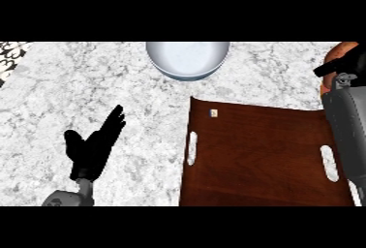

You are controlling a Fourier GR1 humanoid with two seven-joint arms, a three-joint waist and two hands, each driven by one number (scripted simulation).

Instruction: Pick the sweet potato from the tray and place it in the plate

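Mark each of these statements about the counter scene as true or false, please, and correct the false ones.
1. The sweet potato lies on the tray. False: it is off the tray, at the view's upper right, in the right hand.
2. The left hand is open, its fingers straight, over the counter to the left of the tray. True.
3. The plate stands at the far edge of the view, beyond the tray. True.
4. The plate already holds the sweet potato. False: nothing shows in the plate.
5. The left hand holds the tray by its slot. False: it touches neither the tray nor anything else.
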